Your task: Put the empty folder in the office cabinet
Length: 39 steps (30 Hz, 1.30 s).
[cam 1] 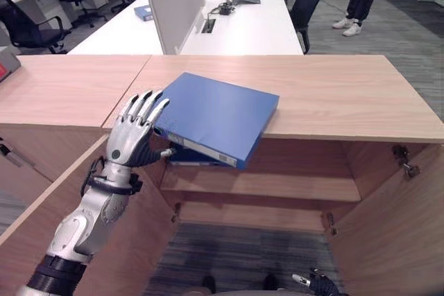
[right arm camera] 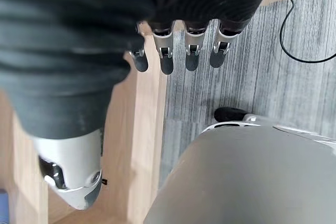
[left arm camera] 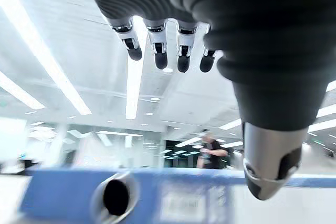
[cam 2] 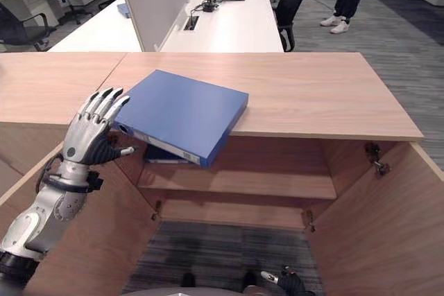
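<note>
While the folder [cam 1: 218, 117] is overhanging the cabinet [cam 1: 333, 95] top, the left hand [cam 1: 132, 136] is reaching, fingers straight, and must next grip it for shelving.

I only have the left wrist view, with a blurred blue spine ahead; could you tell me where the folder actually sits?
Observer: The folder lies on the cabinet top, one corner overhanging the open front.
Operator: Thank you. Is my left hand gripping it?
Observer: No, the left hand is open beside the folder's spine end, fingers straight.
Operator: And is anything already inside?
Observer: Another blue item lies on the upper shelf, beneath the overhang.
</note>
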Available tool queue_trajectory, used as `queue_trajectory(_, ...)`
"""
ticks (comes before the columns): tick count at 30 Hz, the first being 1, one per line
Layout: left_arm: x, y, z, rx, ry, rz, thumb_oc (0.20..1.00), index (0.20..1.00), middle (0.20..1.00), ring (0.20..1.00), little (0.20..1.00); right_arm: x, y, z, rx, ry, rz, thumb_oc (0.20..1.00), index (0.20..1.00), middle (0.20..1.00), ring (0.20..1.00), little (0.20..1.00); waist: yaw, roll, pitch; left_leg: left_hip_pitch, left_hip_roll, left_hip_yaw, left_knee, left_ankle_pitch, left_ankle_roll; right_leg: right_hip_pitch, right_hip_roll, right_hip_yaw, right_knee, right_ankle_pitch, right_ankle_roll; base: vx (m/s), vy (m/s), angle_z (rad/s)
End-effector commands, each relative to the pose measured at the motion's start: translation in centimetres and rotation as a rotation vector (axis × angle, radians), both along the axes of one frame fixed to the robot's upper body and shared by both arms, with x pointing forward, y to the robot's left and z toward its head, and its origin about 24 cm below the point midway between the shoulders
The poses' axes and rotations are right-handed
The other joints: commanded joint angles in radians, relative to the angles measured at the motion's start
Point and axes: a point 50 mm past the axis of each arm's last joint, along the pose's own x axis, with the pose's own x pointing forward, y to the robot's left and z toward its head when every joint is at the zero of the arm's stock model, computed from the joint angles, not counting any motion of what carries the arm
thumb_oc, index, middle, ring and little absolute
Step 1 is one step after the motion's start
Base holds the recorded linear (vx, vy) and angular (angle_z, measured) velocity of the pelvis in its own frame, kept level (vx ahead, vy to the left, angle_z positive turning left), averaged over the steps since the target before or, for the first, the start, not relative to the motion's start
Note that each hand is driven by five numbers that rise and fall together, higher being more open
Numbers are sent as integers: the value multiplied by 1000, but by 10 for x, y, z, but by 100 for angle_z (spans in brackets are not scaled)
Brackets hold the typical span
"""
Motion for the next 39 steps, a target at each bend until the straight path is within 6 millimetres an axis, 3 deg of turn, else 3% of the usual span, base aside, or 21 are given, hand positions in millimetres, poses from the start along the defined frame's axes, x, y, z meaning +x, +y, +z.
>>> queue_trajectory(1,10,-10,30,47,-154,-46,1000,1000,1000,1000,1000,29,10,6,1,-92,62,1000,1000,1000,1000,1000,-15,-13,27,24,83,31,13,-45,-92,122,-19,-7,7,-183,60,13,7,-6)
queue_trajectory(14,32,-22,22,179,-92,-79,1000,1000,1000,1000,1000,27,7,5,-7,-86,50,1000,1000,1000,1000,1000,-50,-4,19,35,79,67,13,-57,-91,113,-29,18,7,-175,69,2,11,-6)
queue_trajectory(39,32,-18,-19,182,97,-55,1000,1000,1000,1000,1000,26,6,4,-13,-77,15,1000,1000,1000,1000,1000,-49,-17,22,38,81,95,13,-61,-86,92,-28,40,7,-161,75,-4,1,-2)
